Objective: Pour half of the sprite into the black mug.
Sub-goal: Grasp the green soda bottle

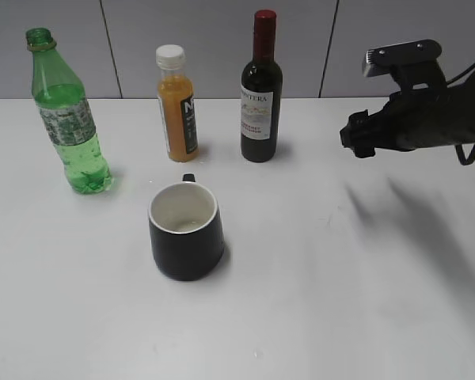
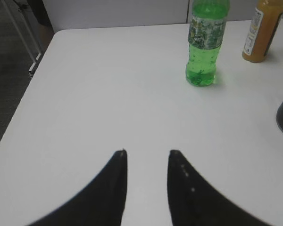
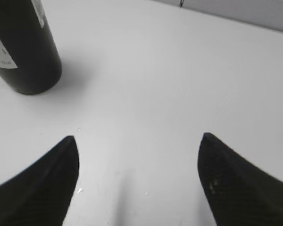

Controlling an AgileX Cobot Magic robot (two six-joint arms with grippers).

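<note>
A: Start with the exterior view. Where do the task's things stand?

B: The sprite [image 1: 66, 119] stands upright at the far left of the counter [image 1: 317, 301], its green cap on, with liquid up to about the label. The black mug [image 1: 185, 229] sits nearer the camera, right of the bottle and apart from it, open side up, its white inside seemingly empty or close to it. Behind it are an orange juice bottle [image 1: 176, 103] and a wine bottle [image 1: 260, 91]. The right gripper [image 1: 358, 136] hangs above the counter at the right, well apart from everything.

A: And the left wrist view?

B: The left gripper [image 2: 147, 157] hovers well above bare counter, jaws narrow with only a small gap, holding nothing. The sprite is ahead and to its right, upright; the mug's dark edge shows at the right border.

A: The right wrist view?

B: The right gripper's jaws stand wide apart and empty. Only the base of the wine bottle shows at upper left; neither task thing is in sight.

A: So which step is this?

B: I judge it the very start: nothing gripped, nothing poured. The left arm is the nearer one; it would need wider jaws, then a reach to the bottle's body, a firm hold, and a lift toward the mug before tilting.
</note>
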